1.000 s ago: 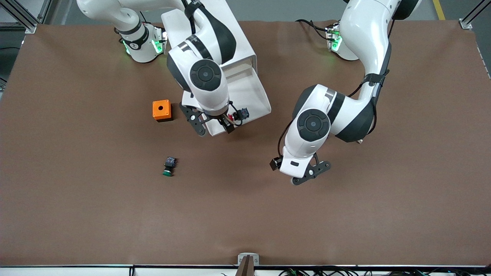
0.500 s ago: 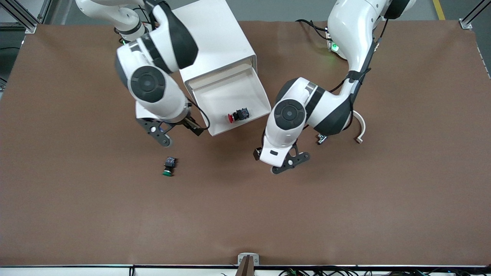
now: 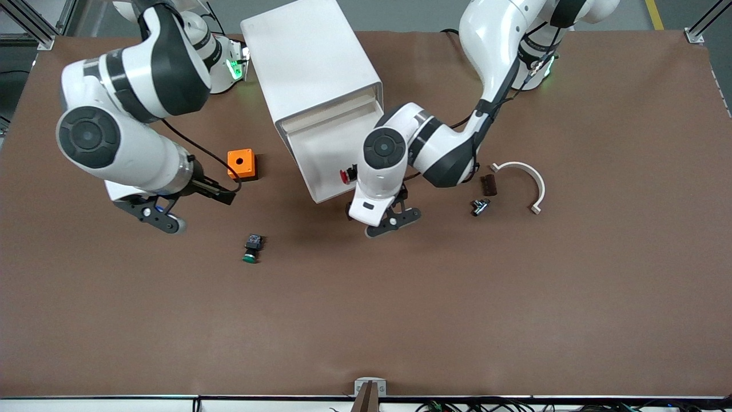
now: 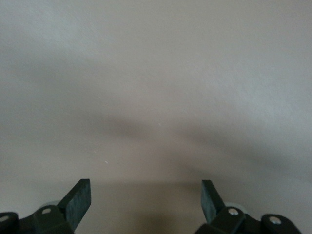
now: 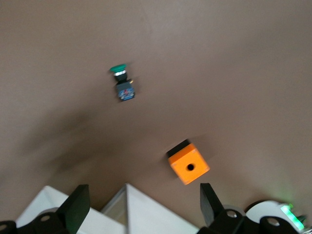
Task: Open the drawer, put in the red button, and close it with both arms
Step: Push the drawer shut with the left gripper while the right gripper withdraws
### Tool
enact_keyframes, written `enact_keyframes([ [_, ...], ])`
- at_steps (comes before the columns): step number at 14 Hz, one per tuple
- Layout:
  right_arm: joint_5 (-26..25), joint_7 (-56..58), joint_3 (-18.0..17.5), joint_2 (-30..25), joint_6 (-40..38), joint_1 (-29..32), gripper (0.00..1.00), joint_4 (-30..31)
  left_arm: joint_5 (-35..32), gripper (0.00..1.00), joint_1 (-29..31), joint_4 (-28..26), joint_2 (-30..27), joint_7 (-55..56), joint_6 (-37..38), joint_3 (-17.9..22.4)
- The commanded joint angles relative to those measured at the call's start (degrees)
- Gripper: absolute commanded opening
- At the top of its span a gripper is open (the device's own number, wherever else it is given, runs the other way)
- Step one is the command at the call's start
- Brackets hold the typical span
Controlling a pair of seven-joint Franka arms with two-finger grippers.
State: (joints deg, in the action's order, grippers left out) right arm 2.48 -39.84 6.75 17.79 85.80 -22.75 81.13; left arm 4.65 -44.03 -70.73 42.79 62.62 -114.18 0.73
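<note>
The drawer (image 3: 320,154) was seen pulled out of the white cabinet (image 3: 311,63), its long axis running from about eleven o'clock to five o'clock in the front view, the open end pointing toward five o'clock. The red button (image 3: 346,175) was seen lying in the drawer near its front wall, on its side, its cap pointing toward nine o'clock; its body was hidden by the left arm. The left gripper (image 3: 389,220) was held over the table just by the drawer's front, fingers (image 4: 78,202) apart and empty. The right gripper (image 3: 157,214) was held over the table at seven o'clock from an orange box (image 3: 241,164), fingers (image 5: 75,207) apart, nothing held. A green button (image 3: 251,248) was seen nearer to the camera than the box.
</note>
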Motion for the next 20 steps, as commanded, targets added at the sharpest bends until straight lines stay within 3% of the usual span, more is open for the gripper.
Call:
enact_keyframes([
  [1, -1.6, 9.47, -1.04, -2.76, -1.16, 3.93, 1.0, 0.96, 2.2, 0.99, -1.66, -0.2, 0.45, 0.31, -1.05, 0.23],
  [10, -3.98, 36.74, -1.04, -6.28, -2.83, 16.06, 1.0, 1.13, 8.44, 0.99, -6.24, -4.41, -0.95, 0.22, 0.27, 0.14],
  [17, -3.18, 42.28, -1.13, -8.12, -2.92, 20.81, 1.0, 1.05, 13.97, 0.99, -7.03, -4.95, -1.57, 0.31, 7.73, -2.76],
  [20, -3.18, 42.47, -1.13, -8.48, -2.74, 20.9, 1.0, 1.22, 15.91, 0.99, -7.21, -4.86, -1.57, 6.52, 8.44, -3.9],
])
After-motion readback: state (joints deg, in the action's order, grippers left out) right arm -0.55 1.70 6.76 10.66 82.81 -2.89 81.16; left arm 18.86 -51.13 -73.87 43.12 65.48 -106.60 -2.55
